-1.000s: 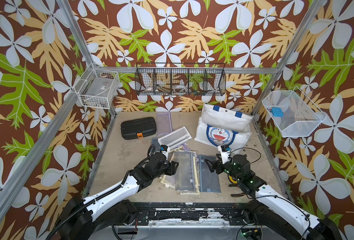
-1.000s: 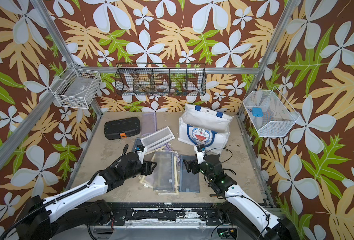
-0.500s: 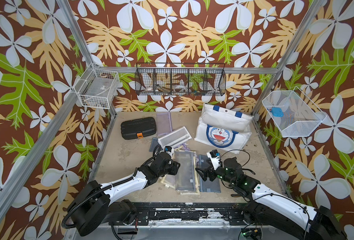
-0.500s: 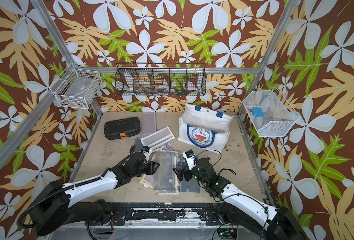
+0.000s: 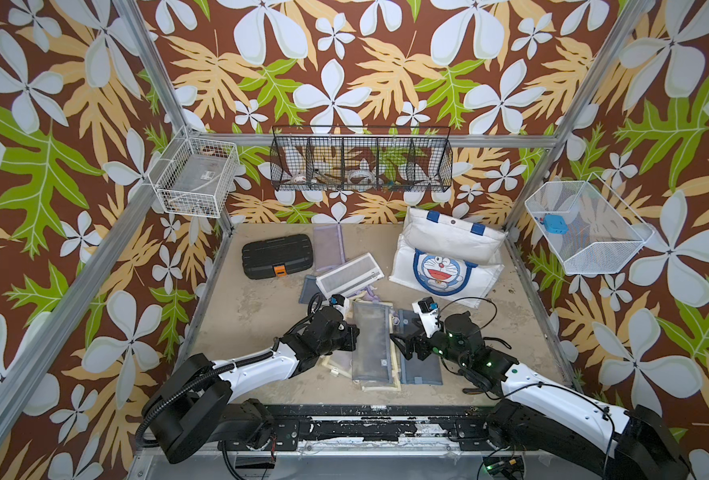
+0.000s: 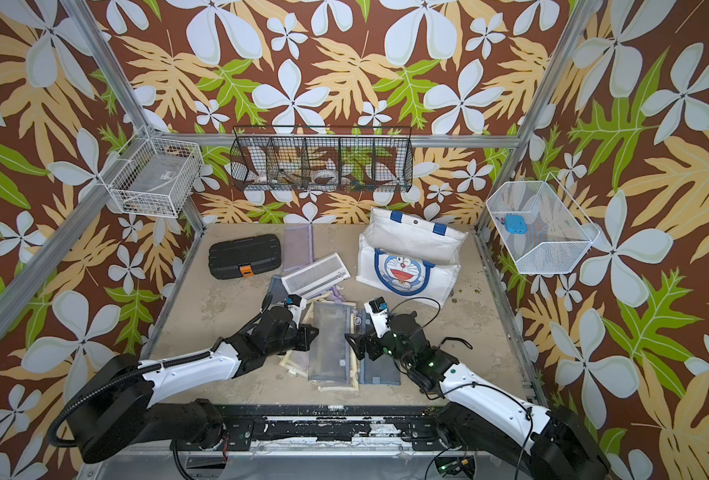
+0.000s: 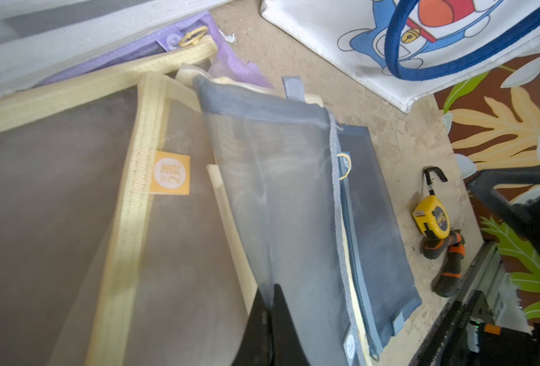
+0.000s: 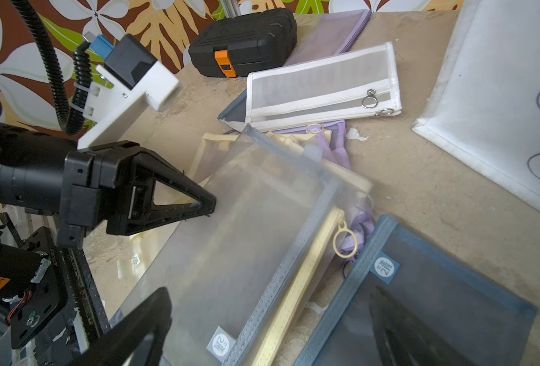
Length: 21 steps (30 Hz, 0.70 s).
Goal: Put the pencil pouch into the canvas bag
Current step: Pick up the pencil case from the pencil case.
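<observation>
Right wrist view gives the best look at my left gripper [image 8: 206, 206]. Its two black fingers are pressed together on one long edge of the pencil pouch [image 8: 246, 228], the grey see-through mesh one. This edge looks a little raised from the pile, while the opposite edge lies down; the pouch is blurred here, so I cannot say more. One second before, these jaws stood apart beside the same edge. Now I see no gap between them, only the mesh. In both top views this gripper has also come a bit inward, toward the middle of the table [image 5: 257, 307].

My right gripper [image 5: 405, 348] keeps its jaws wide, as before, and nothing is between them. One second before, it was above the blue pouch [image 5: 421, 365]. Now it is still well above the table, just beside the other long edge of the pencil pouch, so the pouch lies between my two grippers.

The pencil pouch rests on top of the yellow-edged pouches [image 7: 126, 221], in the near middle of the table. The canvas bag [image 5: 448, 249] is at the far right, cartoon face upward, well apart from the pouch, and it has not moved. The black case [image 5: 278, 259] and the white mesh pouch [image 5: 350, 274] also stay in their places.
</observation>
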{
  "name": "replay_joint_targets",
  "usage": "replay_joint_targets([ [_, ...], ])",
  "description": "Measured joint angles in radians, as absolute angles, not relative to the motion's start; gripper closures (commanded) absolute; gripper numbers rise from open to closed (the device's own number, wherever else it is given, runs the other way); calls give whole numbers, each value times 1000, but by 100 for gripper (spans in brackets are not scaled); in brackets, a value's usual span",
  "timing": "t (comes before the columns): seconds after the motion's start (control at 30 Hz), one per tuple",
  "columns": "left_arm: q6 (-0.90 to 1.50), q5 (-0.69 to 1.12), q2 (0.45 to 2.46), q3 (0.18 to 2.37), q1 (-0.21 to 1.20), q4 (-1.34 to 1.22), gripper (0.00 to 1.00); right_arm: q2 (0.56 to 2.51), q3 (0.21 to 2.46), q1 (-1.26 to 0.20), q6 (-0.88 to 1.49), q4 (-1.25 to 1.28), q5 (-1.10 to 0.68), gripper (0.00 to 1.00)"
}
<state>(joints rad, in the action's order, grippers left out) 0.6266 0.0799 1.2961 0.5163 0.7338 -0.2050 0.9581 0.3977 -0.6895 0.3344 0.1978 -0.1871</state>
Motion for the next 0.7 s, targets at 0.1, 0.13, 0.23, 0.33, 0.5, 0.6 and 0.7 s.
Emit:
replay_joint_targets([
  [0.1, 627, 70, 1258, 501, 734, -197, 100, 937, 382, -690, 337, 195, -188, 2],
  [0.13, 623, 63, 1244, 496, 734, -190, 100, 929, 379, -690, 337, 194, -188, 2],
  [0.23, 622, 44, 1188, 490, 734, -150, 100, 888, 363, -690, 340, 189, -197, 1],
  [0.33, 595, 15, 1105, 490, 734, -96, 100, 825, 351, -690, 349, 183, -225, 0],
  [0.5, 519, 24, 966, 506, 734, -33, 100, 744, 375, -690, 378, 180, -299, 0],
  [0.6, 475, 66, 865, 513, 734, -29, 100, 735, 396, -690, 395, 191, -355, 0],
  [0.7, 442, 139, 756, 496, 734, -85, 100, 731, 417, -690, 415, 202, -400, 0],
])
